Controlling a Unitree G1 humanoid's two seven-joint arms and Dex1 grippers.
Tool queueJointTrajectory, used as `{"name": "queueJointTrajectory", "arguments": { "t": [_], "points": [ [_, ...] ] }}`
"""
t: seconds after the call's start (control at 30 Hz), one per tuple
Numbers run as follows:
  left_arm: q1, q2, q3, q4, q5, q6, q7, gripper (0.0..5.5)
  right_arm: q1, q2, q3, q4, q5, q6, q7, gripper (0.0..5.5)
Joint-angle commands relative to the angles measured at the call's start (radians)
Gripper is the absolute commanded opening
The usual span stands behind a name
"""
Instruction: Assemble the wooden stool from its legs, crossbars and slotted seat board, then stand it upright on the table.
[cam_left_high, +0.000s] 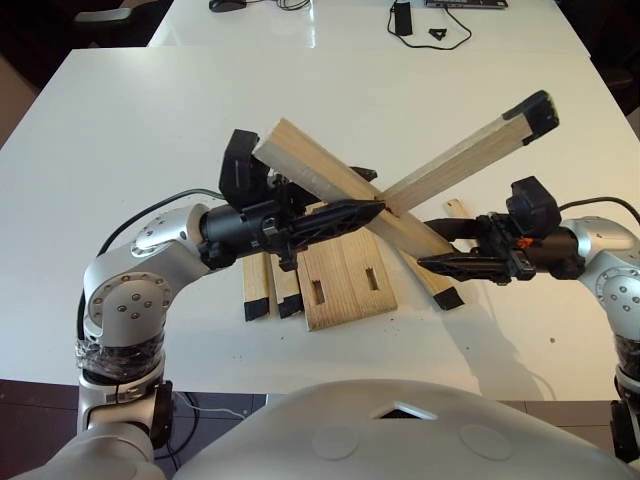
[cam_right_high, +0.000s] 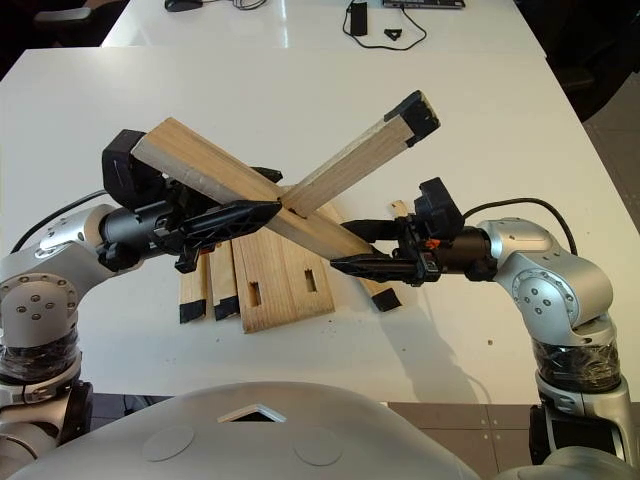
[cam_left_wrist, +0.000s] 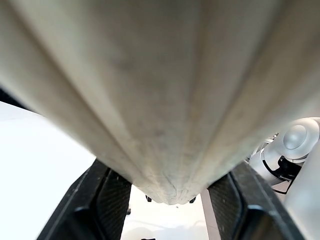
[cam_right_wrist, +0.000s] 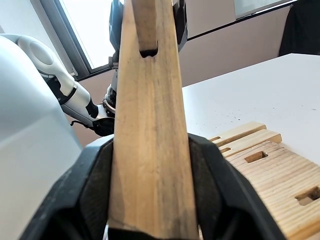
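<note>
Left eye view: leg-joining step above seat board (cam_left_high: 345, 290). Left fingers (cam_left_high: 345, 213), right fingers (cam_left_high: 450, 264) both clamp slotted leg (cam_left_high: 330, 170); next, likely release right fingers and lower joined pieces with left.

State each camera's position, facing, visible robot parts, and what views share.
Eyes: on the head, looking down at the table; both arms show.
Left wrist: behind the left gripper, looking along the held leg; its fingers, the right arm beyond.
Right wrist: behind the right gripper, along that same leg; left arm beyond.
Shared: eyes and right wrist show the seat board.
</note>
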Motion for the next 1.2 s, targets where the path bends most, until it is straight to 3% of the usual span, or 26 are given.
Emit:
{"name": "queueJointTrajectory", "arguments": {
  "t": [0.03, 0.13, 0.57, 0.8, 1.03, 1.2],
  "points": [
    [0.001, 0.011, -0.02, -0.017, -0.004, -0.002, -0.033, 2.05, -0.032, 0.012, 0.031, 0.038, -0.093, -0.023, -0.086, 2.45],
    [0.008, 0.014, -0.012, -0.015, 0.001, -0.009, -0.031, 2.05, -0.03, 0.014, 0.029, 0.049, -0.097, -0.024, -0.098, 2.92],
    [-0.008, 0.153, 0.147, 0.032, -0.034, -0.006, -0.042, 2.03, -0.014, 0.037, -0.15, 0.144, 0.114, 0.091, -0.15, 2.92],
    [0.07, 0.254, 0.198, 0.004, -0.042, 0.033, -0.085, 2.03, 0.06, 0.0, -0.098, 0.128, -0.029, 0.009, -0.093, 2.92],
    [0.227, 0.378, 0.333, -0.068, 0.002, 0.042, -0.166, 2.03, 0.15, -0.008, -0.138, 0.138, -0.101, -0.041, -0.119, 2.92],
    [0.408, 0.418, 0.381, -0.123, 0.149, 0.006, -0.261, 2.03, 0.219, -0.017, -0.126, 0.109, -0.152, -0.066, -0.128, 2.92]
  ]
}}
